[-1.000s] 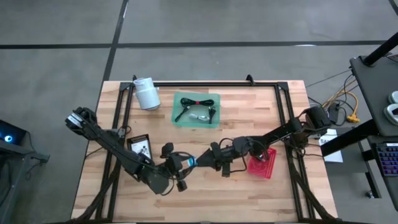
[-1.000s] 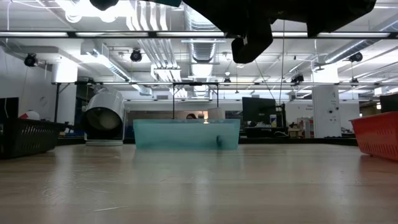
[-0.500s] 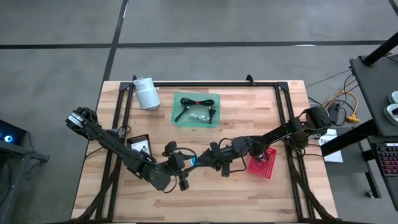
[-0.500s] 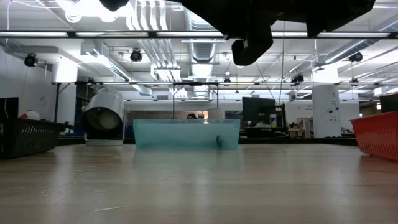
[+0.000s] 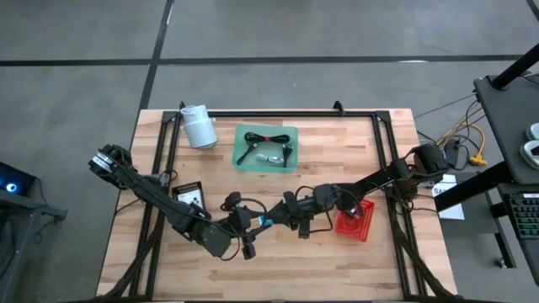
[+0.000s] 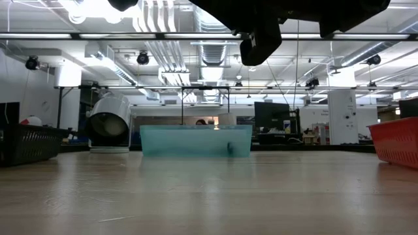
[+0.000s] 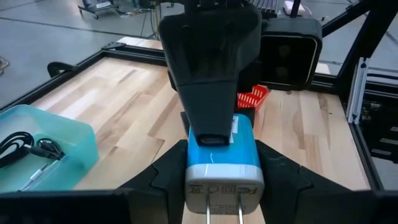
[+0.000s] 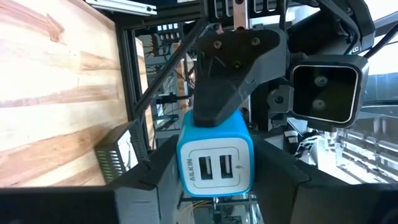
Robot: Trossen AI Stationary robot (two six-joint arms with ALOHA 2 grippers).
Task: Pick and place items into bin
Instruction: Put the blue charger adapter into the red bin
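"ALKIN" on the USB face of the blue charger (image 8: 215, 165), no other legible text

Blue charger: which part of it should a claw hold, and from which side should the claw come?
Hold the blue charger on two opposite flat sides, at mid-body, coming in from an end. The metal prongs stick out of one end, and the ports fill the other. The left claw and the right claw both grip it this way.
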